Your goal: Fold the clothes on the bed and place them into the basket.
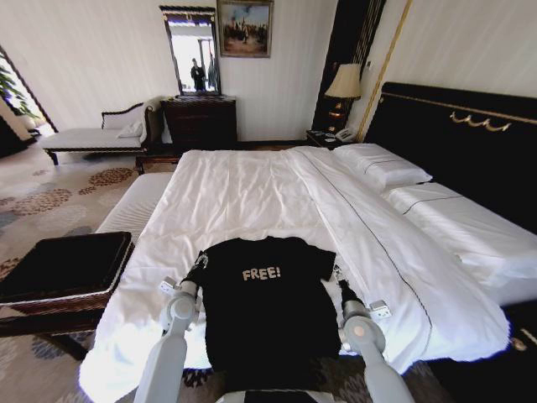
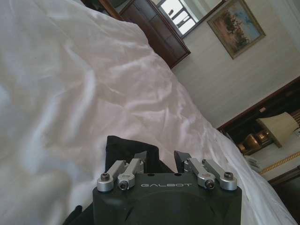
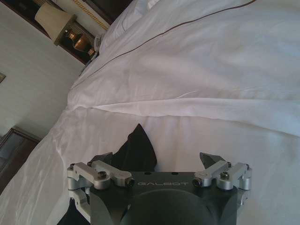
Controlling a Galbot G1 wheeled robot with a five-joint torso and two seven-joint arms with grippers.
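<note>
The clothes are one black T-shirt (image 1: 268,315) with white "FREE!" lettering, lying flat on the near side of the bed (image 1: 252,197). My left gripper (image 1: 197,265) is at its left sleeve; in the left wrist view the left gripper (image 2: 161,161) is open with a narrow gap, and the black sleeve (image 2: 126,146) lies between its fingers. My right gripper (image 1: 338,274) is at the right sleeve; the right gripper (image 3: 157,159) stands wide open around a peak of black cloth (image 3: 139,145). The black basket (image 1: 63,264) stands on a low wooden stand left of the bed.
A white-cushioned bench (image 1: 134,206) runs along the bed's left side, just beyond the basket. Pillows (image 1: 382,166) lie against the black headboard (image 1: 470,143). A dark dresser (image 1: 200,122) with a mirror and a chaise (image 1: 96,137) stand at the far wall. Patterned carpet spreads to the left.
</note>
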